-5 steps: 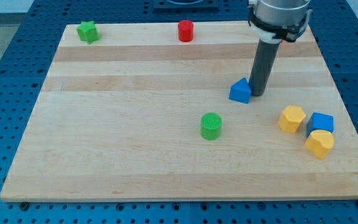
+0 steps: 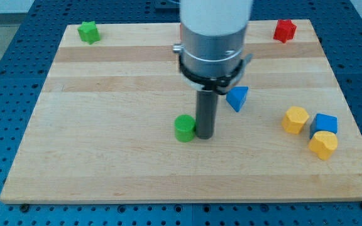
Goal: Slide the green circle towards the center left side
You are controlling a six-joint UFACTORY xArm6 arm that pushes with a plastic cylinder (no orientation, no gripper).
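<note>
Tip [image 2: 205, 135] now touches green circle [image 2: 184, 128], shifted left; no fingers visible, state untellable.

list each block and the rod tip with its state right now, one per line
green circle: upright, near the board's middle, touching my tip on its right
my tip: down on the board, against the green circle's right side
blue triangle: lying free, right of the rod
green star: top left corner, untouched
red block: top right, free
two yellow blocks and blue block: clustered at the right edge
</note>
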